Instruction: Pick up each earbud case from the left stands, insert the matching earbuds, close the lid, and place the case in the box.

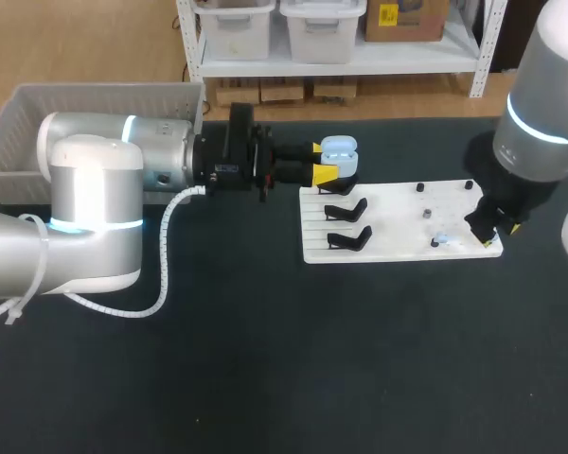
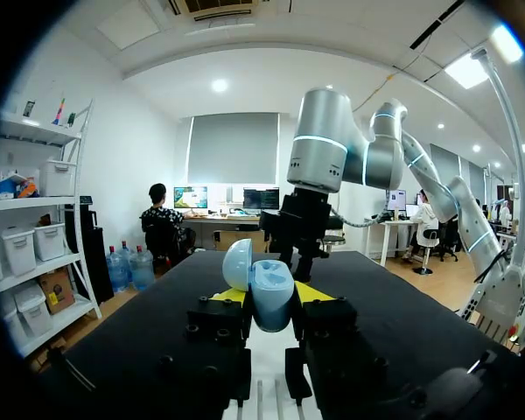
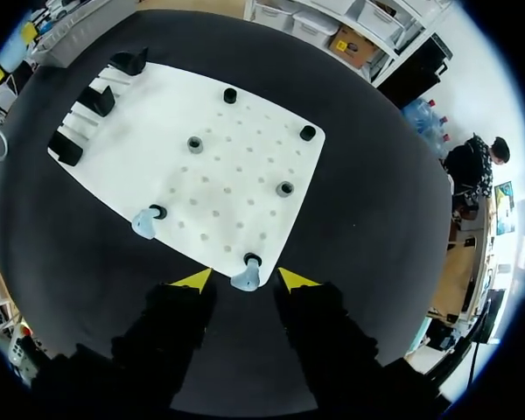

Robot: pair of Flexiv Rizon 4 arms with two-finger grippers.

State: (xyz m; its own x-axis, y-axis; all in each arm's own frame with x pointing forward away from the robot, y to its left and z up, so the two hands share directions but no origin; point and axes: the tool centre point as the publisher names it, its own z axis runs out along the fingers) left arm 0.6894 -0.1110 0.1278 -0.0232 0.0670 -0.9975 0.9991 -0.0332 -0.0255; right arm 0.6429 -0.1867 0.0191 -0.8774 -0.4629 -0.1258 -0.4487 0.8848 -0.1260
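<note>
My left gripper [image 1: 320, 161] is shut on a light blue earbud case [image 1: 339, 151] and holds it just above the far left corner of the white board [image 1: 398, 203]. Seen from the left wrist, the case [image 2: 271, 296] sits between the yellow tips with its lid [image 2: 236, 262] open. My right gripper [image 3: 243, 280] is open at the board's near right corner. A light blue earbud [image 3: 245, 278] on a peg lies between its tips without touching them. A second earbud [image 3: 144, 221] rests on the board to one side. The grey box [image 1: 104, 90] stands at the far left.
Three black stands [image 1: 346, 210] line the board's left edge, all without a case. Small black and grey pegs [image 3: 285, 188] dot the board's right half. My left arm's white cable [image 1: 161, 274] loops over the dark table.
</note>
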